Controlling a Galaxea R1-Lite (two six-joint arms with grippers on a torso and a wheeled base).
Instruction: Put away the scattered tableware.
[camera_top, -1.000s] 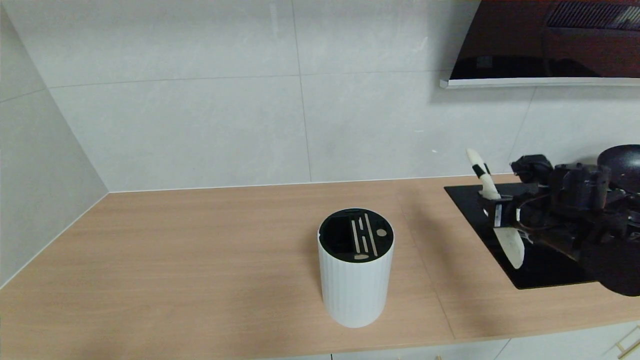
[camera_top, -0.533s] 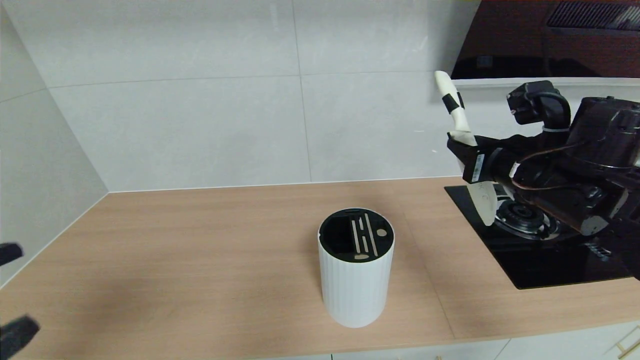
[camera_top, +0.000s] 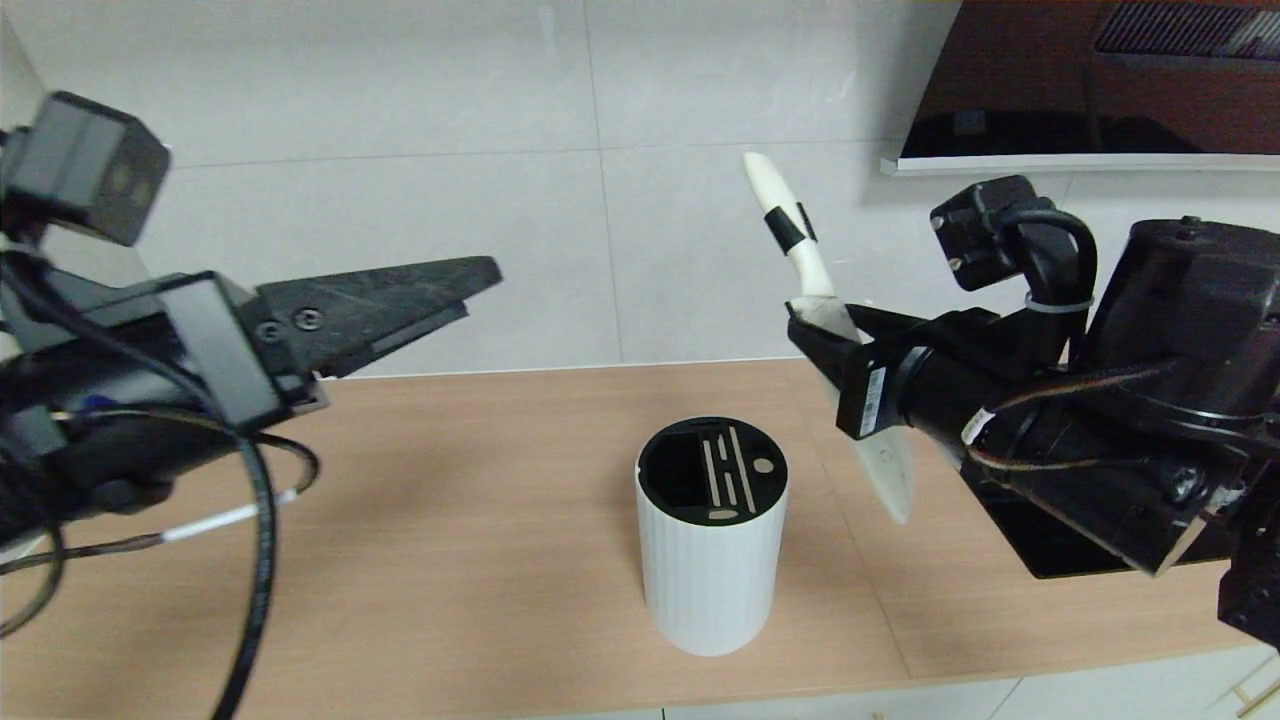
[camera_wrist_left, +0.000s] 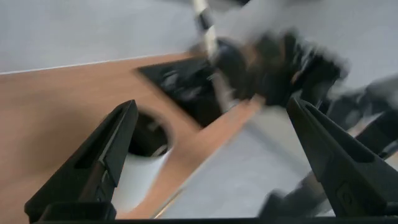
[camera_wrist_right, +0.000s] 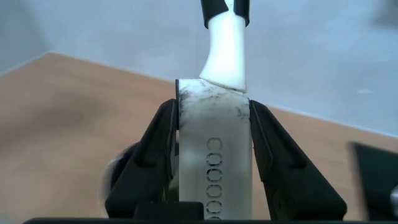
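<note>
Near the wooden counter's (camera_top: 450, 560) front edge, white ribbed cylindrical holder (camera_top: 710, 560); right gripper (camera_top: 838, 345) jaws grasping white black-banded knife (camera_top: 888, 470); left gripper (camera_top: 472, 290) jaws released

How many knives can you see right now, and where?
1. The white knife is clamped in the right gripper, tilted in the air above the counter to the right of the white holder, handle up. No handle sticks out of the holder.

No legible text; ring-shaped marks on the white knife (camera_wrist_right: 214, 124).
</note>
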